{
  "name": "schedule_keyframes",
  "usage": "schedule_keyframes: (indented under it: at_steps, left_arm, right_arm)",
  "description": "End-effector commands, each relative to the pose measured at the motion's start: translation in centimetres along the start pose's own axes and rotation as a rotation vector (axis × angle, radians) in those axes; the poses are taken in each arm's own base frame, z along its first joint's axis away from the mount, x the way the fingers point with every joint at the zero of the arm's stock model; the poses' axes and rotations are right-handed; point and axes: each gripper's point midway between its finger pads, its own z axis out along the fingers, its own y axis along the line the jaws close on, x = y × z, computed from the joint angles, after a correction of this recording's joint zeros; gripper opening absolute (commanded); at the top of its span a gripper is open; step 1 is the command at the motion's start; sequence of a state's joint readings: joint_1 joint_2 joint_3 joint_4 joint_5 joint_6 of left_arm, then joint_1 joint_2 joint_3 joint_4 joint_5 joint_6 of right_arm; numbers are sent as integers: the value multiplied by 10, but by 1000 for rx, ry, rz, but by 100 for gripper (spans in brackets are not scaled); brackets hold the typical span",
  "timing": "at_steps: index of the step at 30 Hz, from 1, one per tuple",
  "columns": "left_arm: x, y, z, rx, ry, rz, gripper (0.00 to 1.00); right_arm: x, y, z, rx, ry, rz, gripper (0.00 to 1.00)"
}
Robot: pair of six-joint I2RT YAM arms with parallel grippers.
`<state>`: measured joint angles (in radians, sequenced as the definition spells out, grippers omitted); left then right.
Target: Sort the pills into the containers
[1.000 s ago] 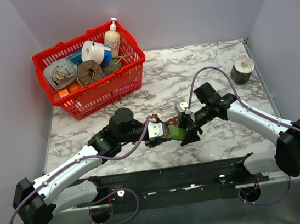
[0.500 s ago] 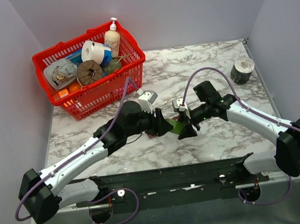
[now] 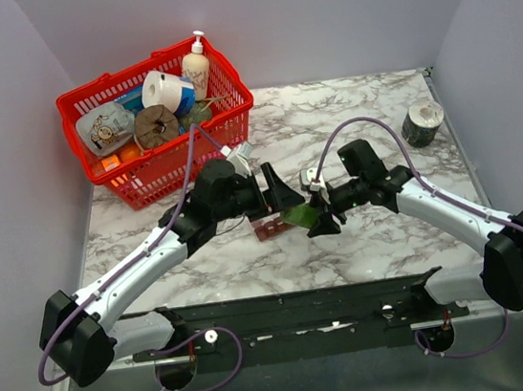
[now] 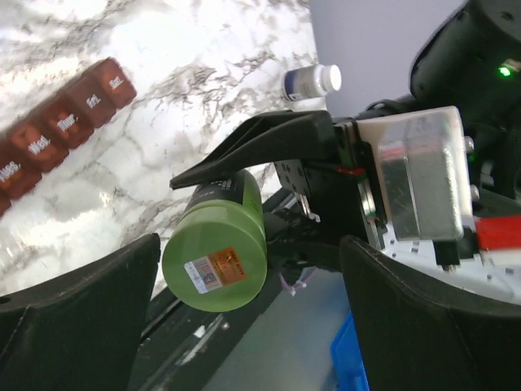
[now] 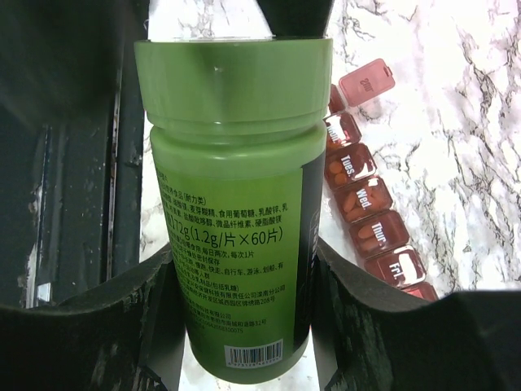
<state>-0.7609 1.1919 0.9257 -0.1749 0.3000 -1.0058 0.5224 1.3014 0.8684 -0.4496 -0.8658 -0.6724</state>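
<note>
One "×60片" bottle [image 5: 236, 204]; containers [image 4: 65, 122], perhaps "Sat."

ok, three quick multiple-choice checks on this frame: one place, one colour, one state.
1. The red basket sits at the table's: A near edge, B far left corner, C far right corner.
2. The held bottle is: A white, B blue, C green.
3. The left gripper is: A open, holding nothing, B shut on the bottle, C shut on the basket rim.

1 B: the top view shows it in the far left corner.
2 C: the body clamped in the right gripper is green.
3 A: its fingers stand wide, with gaps on both sides of the bottle.
</note>
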Motion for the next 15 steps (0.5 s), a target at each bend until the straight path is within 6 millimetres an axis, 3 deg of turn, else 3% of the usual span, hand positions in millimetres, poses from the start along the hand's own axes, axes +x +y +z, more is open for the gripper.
schedule_keyframes:
  at_steps: [1, 4, 5, 6, 9, 11, 15]
  left_arm:
    - [4, -22, -21, 239, 48, 237, 99]
    - [16, -15, -37, 304, 56, 577, 99]
    - [13, -13, -46, 321, 4, 787, 99]
    - [25, 6, -48, 307, 32, 887, 99]
    - [30, 20, -64, 329, -47, 1232, 99]
    - [28, 11, -73, 366, -116, 1312, 99]
    - [22, -6, -67, 429, -175, 1374, 99]
  right_arm:
    - [-13, 8, -1, -30, -55, -44, 1]
    - [-16, 17, -2, -77, -75, -64, 1]
    - [-17, 20, -2, -89, -81, -72, 1]
    - [-16, 24, -3, -107, -84, -83, 1]
    - [-18, 35, -4, -168, -104, -98, 1]
    - [-19, 40, -4, -196, -116, -99, 1]
    - [-20, 45, -3, -235, -122, -92, 1]
